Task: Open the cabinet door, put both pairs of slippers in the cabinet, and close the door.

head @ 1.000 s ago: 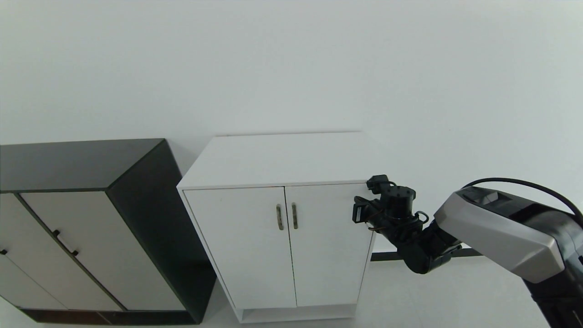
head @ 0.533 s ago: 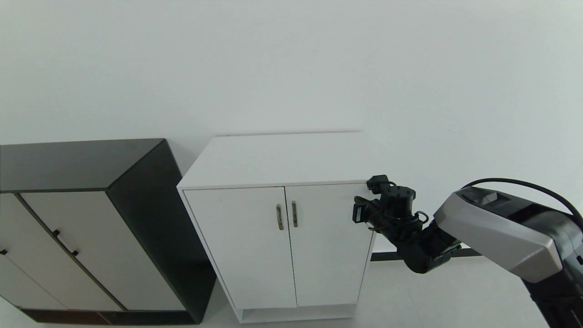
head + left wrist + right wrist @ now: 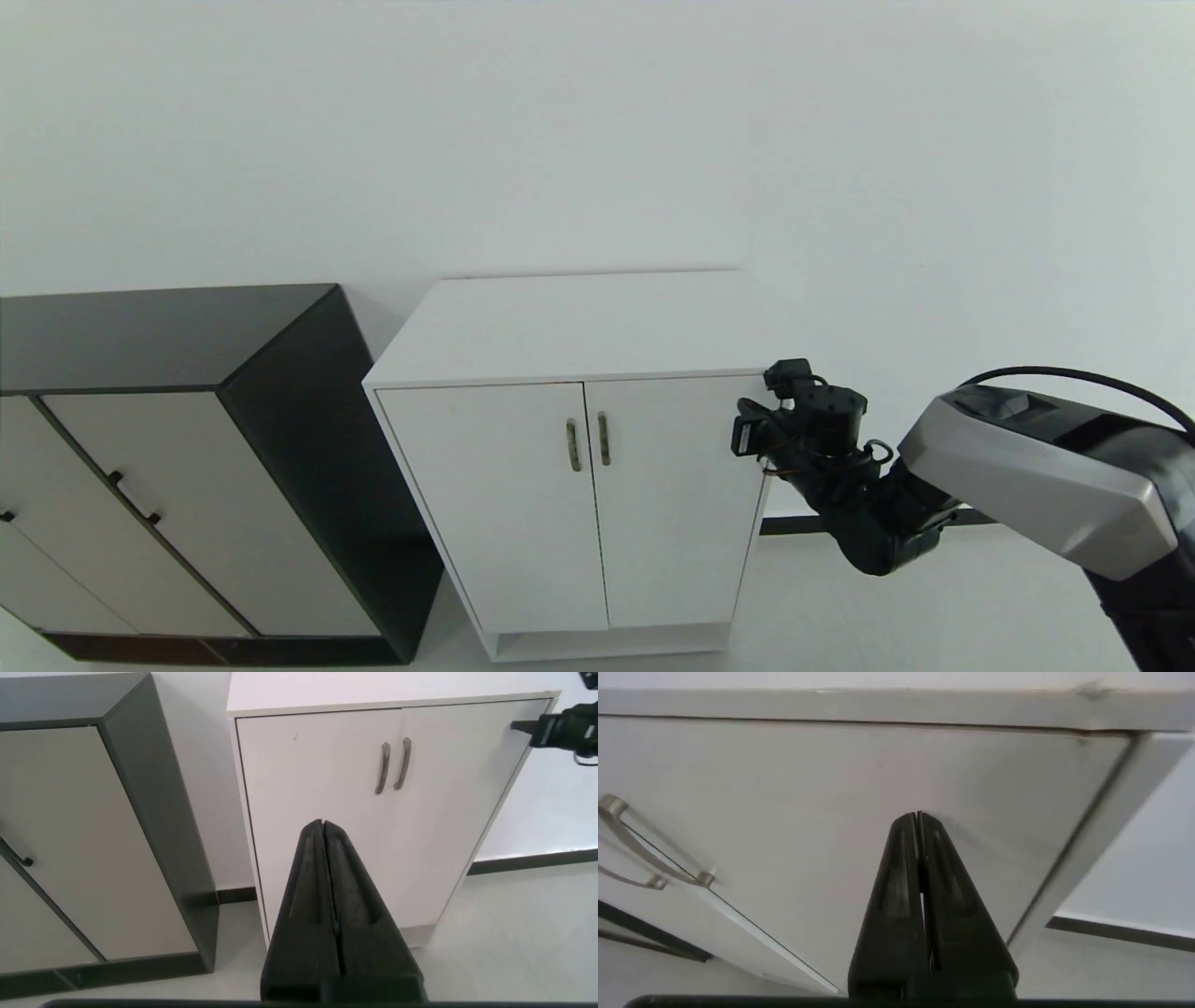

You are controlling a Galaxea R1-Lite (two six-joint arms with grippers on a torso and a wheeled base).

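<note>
**Reporter:** So, where does the white cabinet stand?

**Photographer:** On the floor, backed against the wall, just beside a dark cabinet on the robot's left. Both doors are shut, and the handles meet at the centre seam.

**Reporter:** And the right end effector?

**Photographer:** Its fingers are pressed together, gripping nothing. It sits close to the top outer corner of the right door, well apart from the handles. Whether it touches the door cannot be told. That looks like the hinge side, a poor spot for pulling but a fair one for a flat push.

**Reporter:** The left end effector?

**Photographer:** Also closed and empty. It is set back and pointed at the cabinet front, probably parked clear so a door can swing.

**Reporter:** The slippers?

**Photographer:** With the doors shut, whether they are inside cannot be told.
</note>
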